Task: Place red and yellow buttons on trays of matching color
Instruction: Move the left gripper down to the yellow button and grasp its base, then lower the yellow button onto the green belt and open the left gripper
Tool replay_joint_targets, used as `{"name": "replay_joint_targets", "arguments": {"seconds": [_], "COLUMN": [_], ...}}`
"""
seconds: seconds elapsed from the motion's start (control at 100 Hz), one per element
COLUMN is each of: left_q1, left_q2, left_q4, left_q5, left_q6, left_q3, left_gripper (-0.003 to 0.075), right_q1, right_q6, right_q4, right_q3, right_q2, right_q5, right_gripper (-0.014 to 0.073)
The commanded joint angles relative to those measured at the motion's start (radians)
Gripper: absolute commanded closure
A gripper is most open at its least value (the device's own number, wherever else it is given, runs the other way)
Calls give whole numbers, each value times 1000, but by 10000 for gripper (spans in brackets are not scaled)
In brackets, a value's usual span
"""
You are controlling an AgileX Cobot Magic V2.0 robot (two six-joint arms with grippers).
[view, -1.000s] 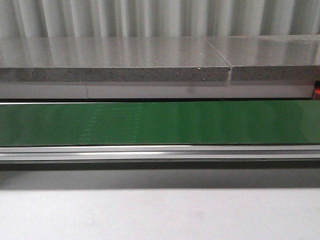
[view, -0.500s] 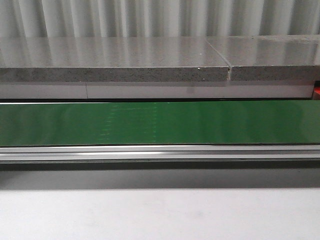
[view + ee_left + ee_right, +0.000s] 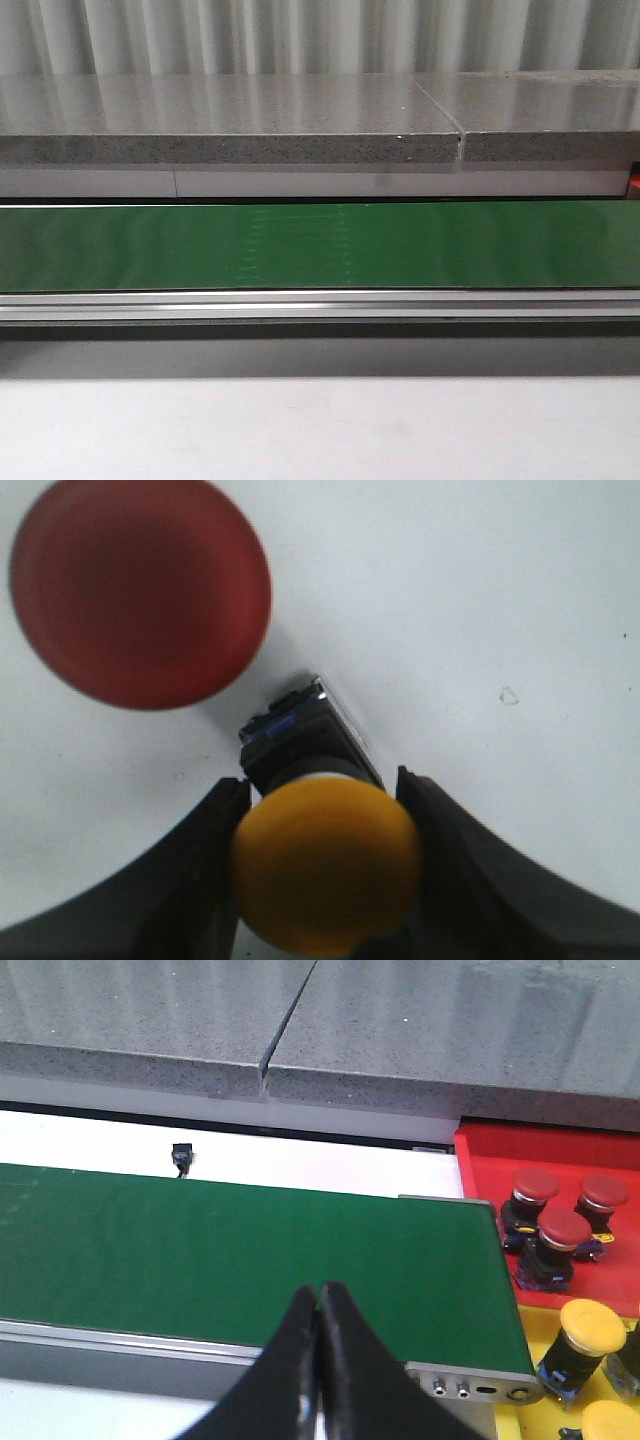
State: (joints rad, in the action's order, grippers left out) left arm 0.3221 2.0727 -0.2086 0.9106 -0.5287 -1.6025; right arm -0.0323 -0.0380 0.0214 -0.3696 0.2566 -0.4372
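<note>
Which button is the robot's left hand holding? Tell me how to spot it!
Look at the white table in the left wrist view. Between the left end effector's dark fingers sits the yellow button. Its neighbour, the red button, lies free, untouched.

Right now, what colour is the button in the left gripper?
Yellow button, held in the left gripper; clearest in the left wrist view.

The left tool [image 3: 325,865] grips a yellow button [image 3: 325,865] between its fingers; the right tool [image 3: 320,1305] is pressed closed, holding nothing.

Conveyor belt [image 3: 320,245] across the front view, stone ledge [image 3: 230,125] behind it, table [image 3: 320,430] before it.
</note>
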Motion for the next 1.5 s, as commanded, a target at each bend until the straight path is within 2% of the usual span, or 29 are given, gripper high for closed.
{"name": "replay_joint_targets", "arguments": {"seconds": [0.0, 0.24, 0.36, 0.58, 0.73, 1.05, 1.49], "left_q1": [3, 3, 3, -6, -47, -130, -171], "left_q2": [-57, -94, -156, -283, -362, -520, -472], "left_q4": [-12, 62, 104, 125, 139, 135, 105], "left_q5": [-8, 64, 74, 106, 90, -10, 100], "left_q6": [2, 120, 241, 343, 345, 353, 353], "left_q3": [-32, -54, -61, -59, -9, 234, 284], "left_gripper": [529, 540, 554, 554, 554, 554, 554], "right_q1": [0, 0, 0, 0, 0, 0, 0], "right_q6": [-11, -11, -11, -11, -11, -11, -11], "right_q4": [0, 0, 0, 0, 0, 0, 0], "right_q3": [-27, -27, -27, -27, -27, -27, -27], "right_q2": [9, 9, 9, 9, 9, 9, 9], "right_q5": [81, 81, 81, 81, 81, 81, 81], "right_gripper": [660, 660, 660, 660, 660, 660, 660]}}
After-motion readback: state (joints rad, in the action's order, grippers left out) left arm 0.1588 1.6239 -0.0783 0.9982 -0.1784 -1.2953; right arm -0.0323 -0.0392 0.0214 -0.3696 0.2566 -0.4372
